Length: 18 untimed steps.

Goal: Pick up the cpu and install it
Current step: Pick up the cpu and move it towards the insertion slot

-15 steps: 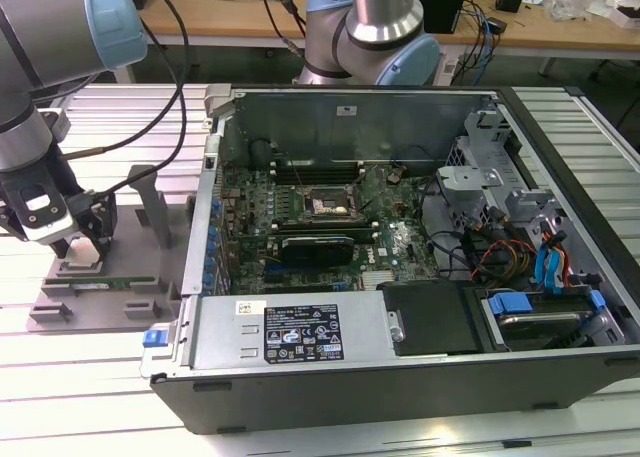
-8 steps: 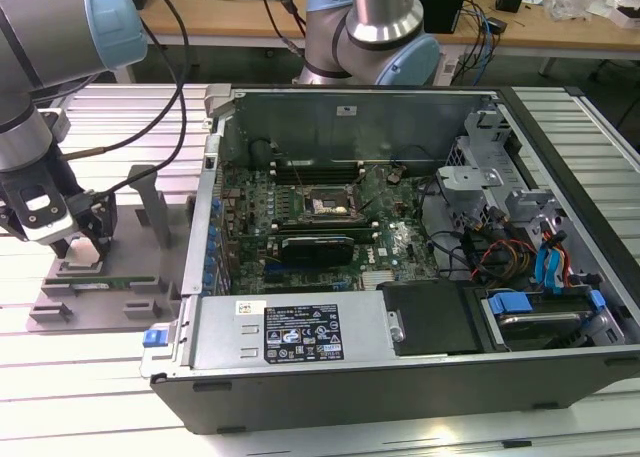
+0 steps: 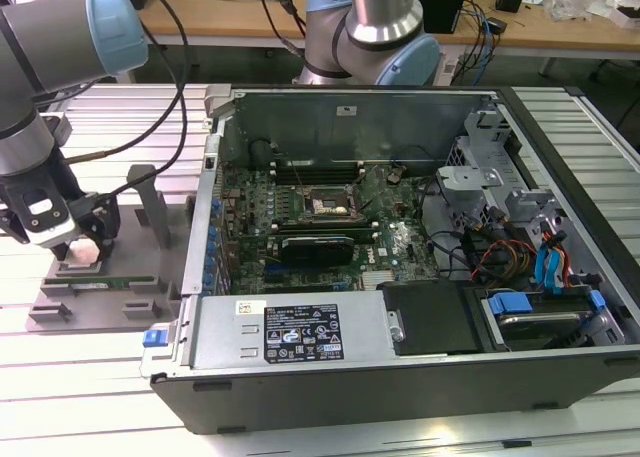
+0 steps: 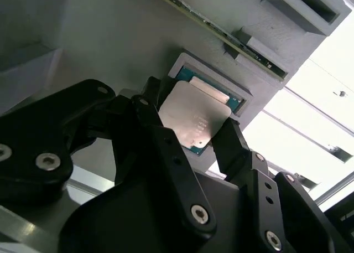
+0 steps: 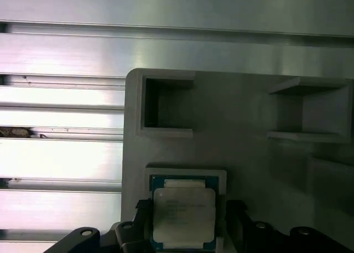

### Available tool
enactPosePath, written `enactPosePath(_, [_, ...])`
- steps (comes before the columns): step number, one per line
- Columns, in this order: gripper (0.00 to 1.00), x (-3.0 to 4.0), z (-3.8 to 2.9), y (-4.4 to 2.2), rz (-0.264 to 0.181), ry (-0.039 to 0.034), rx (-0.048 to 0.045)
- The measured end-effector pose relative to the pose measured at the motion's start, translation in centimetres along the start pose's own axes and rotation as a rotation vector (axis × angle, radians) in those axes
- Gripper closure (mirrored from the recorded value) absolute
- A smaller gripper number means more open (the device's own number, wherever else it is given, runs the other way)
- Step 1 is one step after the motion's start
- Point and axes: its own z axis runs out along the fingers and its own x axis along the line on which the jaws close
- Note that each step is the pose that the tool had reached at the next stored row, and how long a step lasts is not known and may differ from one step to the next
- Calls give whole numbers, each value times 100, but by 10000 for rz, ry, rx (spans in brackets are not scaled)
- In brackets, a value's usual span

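poised over the grey holder point(image 5: 232, 120) with the tool point(image 4: 191, 113) open astride the nested cpu point(image 5: 183, 217), squared up to pinch its edges.

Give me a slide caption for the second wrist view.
The gripper straddles the cpu, which lies flat in its seat on the grey holder.

Counted:
- one cpu point(image 4: 193, 117), a small square chip with a silver-grey metal top
- one long thin green memory stick point(image 3: 105, 280)
- one grey moulded holder block point(image 3: 60, 312), with two rectangular pockets point(image 5: 166, 106) point(image 5: 310, 112) seen in the first wrist view
- one open grey computer case point(image 3: 300, 332)
- one black rectangular socket frame point(image 3: 322, 205)
- one tool point(image 3: 88, 249) with two black fingers point(image 4: 235, 148)
- one slatted aluminium bench point(image 3: 80, 397)
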Motion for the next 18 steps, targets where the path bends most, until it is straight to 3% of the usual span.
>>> enactPosePath(3, [35,1,8,1,2,0,0])
enactPosePath(6, [35,51,10,2,11,-2,-2])
enactPosePath(14, [35,58,29,3,12,-1,-2])
enactPosePath(18, [45,61,29,3,12,-1,-2])
